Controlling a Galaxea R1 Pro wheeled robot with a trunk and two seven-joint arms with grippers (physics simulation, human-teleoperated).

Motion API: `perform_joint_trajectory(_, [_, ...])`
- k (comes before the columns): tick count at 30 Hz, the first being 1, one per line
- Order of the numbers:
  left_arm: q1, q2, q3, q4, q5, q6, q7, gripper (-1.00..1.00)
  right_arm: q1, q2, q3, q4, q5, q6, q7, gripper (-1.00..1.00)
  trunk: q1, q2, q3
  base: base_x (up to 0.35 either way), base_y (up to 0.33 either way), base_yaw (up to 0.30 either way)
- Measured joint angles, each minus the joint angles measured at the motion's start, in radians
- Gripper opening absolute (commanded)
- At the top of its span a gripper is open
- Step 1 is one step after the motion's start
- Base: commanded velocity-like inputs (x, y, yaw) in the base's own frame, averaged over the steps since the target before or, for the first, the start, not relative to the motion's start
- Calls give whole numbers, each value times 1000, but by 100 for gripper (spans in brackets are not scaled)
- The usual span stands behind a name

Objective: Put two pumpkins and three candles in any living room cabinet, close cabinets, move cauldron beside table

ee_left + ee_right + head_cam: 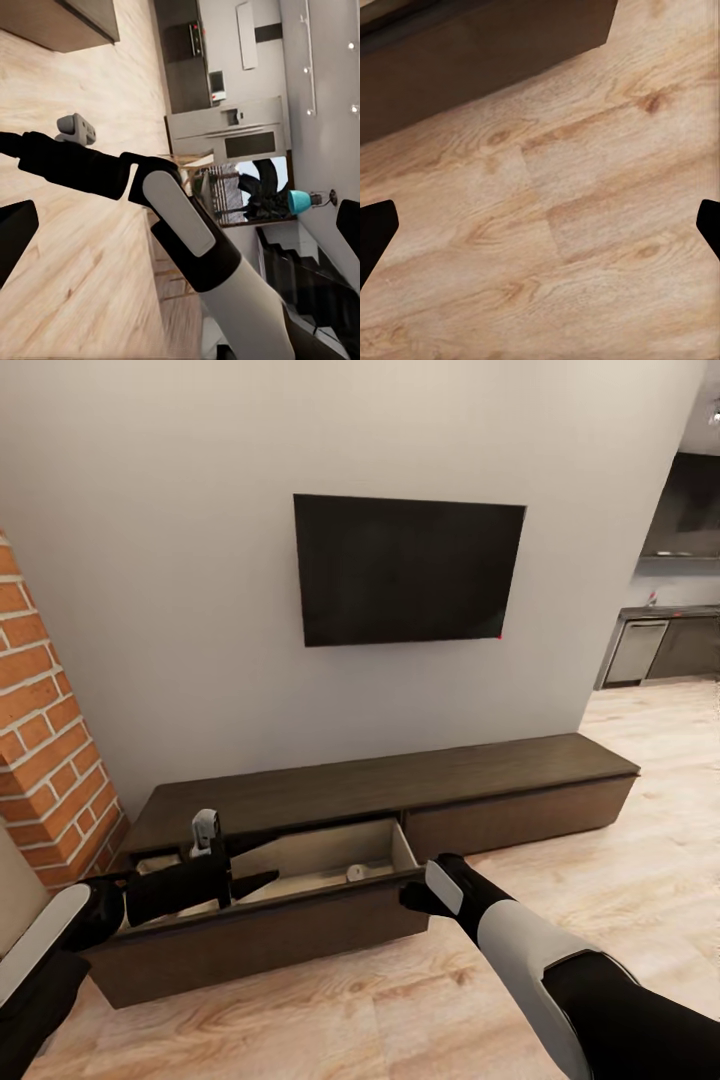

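Here, the right pincer [415, 895] sits at the open cabinet drawer's [330, 860] front corner, fingertips spread wide, empty; the left pincer [255, 882], over the drawer, has an unreadable gap.

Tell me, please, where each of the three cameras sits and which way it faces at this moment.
Head view: high on the robot, looking forward and down at the cabinet with its open drawer; both arms show, left gripper over the drawer, right gripper at its front.
Left wrist view: looks across the wood floor toward a kitchen; the right arm crosses it.
Right wrist view: looks down at floor beside the cabinet's dark front; fingertips at the edges.
Shared: floor, cabinet.
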Motion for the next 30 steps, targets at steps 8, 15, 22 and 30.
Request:
perform_joint_trajectory(8, [19, -1, 4, -1, -2, -2, -1, 100, 0, 3, 4, 0, 11, -3, -3, 100, 0, 0, 3, -129, 0, 134])
perform_joint_trajectory(15, [19, -1, 4, -1, -3, -3, 0, 100, 0, 3, 4, 0, 13, -4, -2, 100, 1, 0, 7, -312, 0, 246])
perform_joint_trajectory(22, [19, -1, 4, 0, -2, -3, 0, 100, 0, 3, 4, 0, 11, -2, -2, 100, 1, 0, 10, -324, 0, 161])
perform_joint_trajectory(30, [19, -1, 3, 0, -2, -3, 0, 100, 0, 2, 4, 0, 11, -2, -2, 100, 0, 0, 11, -296, 0, 10])
